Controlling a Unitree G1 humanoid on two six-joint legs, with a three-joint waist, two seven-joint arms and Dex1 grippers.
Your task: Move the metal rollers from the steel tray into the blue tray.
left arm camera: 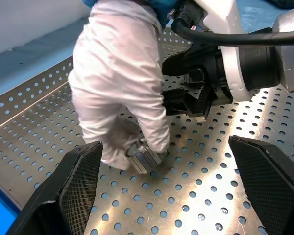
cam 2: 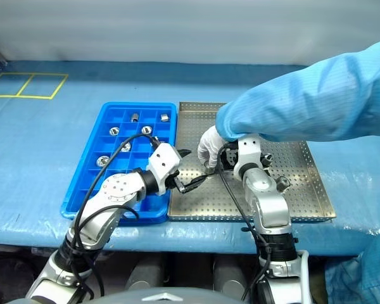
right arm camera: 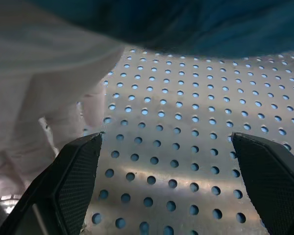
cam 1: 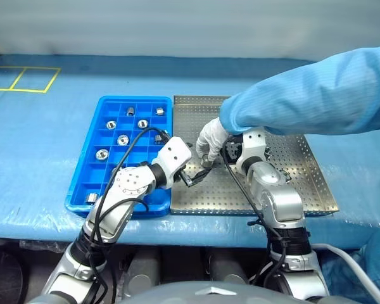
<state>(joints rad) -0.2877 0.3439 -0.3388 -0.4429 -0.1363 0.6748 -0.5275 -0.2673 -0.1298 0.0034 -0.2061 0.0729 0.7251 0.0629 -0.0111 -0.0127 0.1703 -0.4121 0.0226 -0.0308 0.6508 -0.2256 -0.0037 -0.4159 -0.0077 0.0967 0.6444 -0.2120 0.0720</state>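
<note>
A workbench covered in wrinkled blue plastic sheeting (cam 1: 44, 139), with yellow tape rectangles (cam 1: 22, 79) marked at its far left, before a pale wall (cam 1: 177, 25).

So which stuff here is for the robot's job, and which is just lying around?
For the job:
- metal rollers, some already in the blue tray
- one roller under a person's gloved hand
- steel tray
- left gripper and right gripper, jaws open

Just there:
- yellow tape lines
- blue table cover
</note>
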